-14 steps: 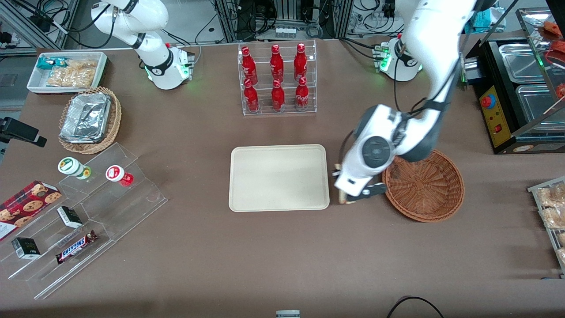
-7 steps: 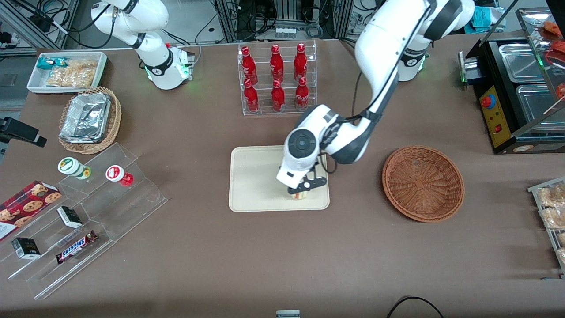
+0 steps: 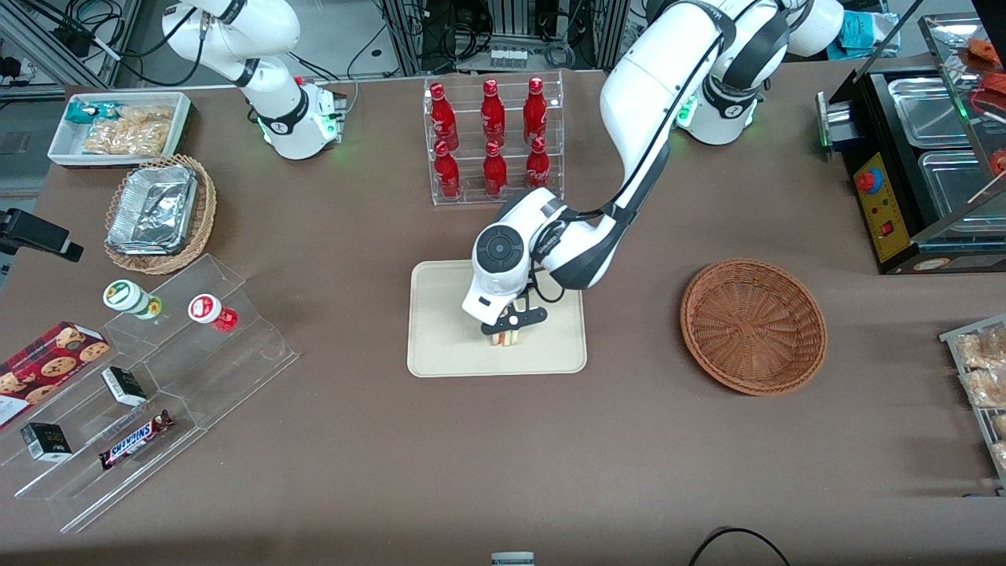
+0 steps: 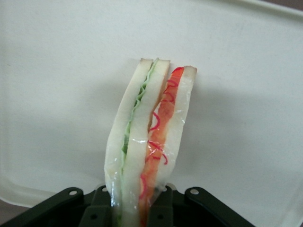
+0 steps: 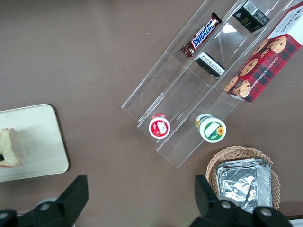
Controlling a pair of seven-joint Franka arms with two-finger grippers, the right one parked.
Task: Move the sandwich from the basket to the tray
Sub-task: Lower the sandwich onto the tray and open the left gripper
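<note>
Over tray [image 3: 440,346], gripper [image 3: 509,328] shifted inward, still clamping sandwich [image 4: 147,146]

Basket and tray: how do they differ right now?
The basket is round, reddish-brown woven wicker; the tray is flat, rectangular, smooth cream. The basket holds nothing; above the tray the gripper is shut on the sandwich. The basket lies toward the working arm's end; the tray sits mid-table. Both rest on the brown table.
</note>
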